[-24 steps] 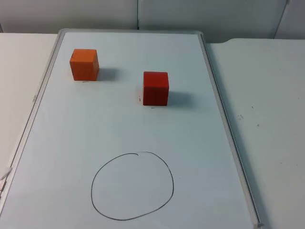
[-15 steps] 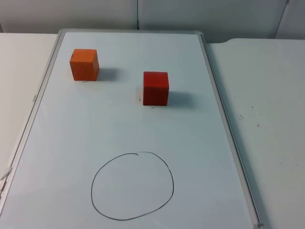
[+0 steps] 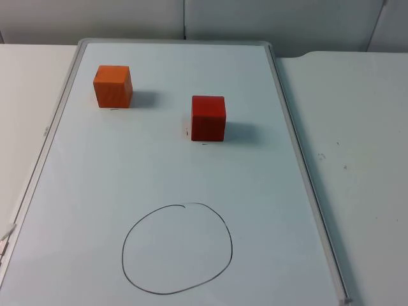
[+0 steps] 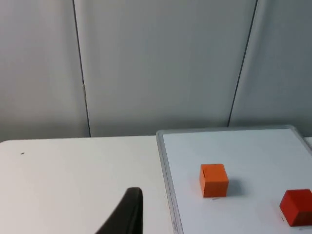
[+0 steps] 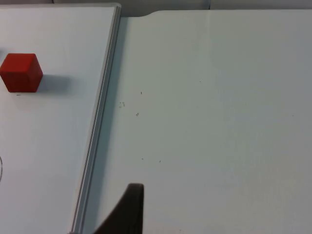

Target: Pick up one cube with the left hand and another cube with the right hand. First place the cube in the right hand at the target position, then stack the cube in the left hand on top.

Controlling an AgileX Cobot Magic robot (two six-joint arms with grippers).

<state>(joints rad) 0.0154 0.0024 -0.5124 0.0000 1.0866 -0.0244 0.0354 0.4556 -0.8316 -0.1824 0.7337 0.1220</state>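
Note:
An orange cube (image 3: 113, 85) sits at the far left of the whiteboard (image 3: 159, 166), and a red cube (image 3: 208, 117) rests near the board's middle. A black hand-drawn circle (image 3: 177, 248) marks the board's near part, with nothing inside it. My left gripper (image 4: 127, 214) hovers over bare table to the left of the board, well apart from the orange cube (image 4: 213, 180) and the red cube (image 4: 296, 207). My right gripper (image 5: 129, 209) hangs over bare table to the right of the board, far from the red cube (image 5: 20, 72). Neither gripper touches a cube.
The whiteboard's raised metal frame (image 3: 294, 146) runs along both long sides. White table top (image 3: 357, 140) stretches out on either side of the board. The grey partition wall (image 4: 161, 63) closes off the far end.

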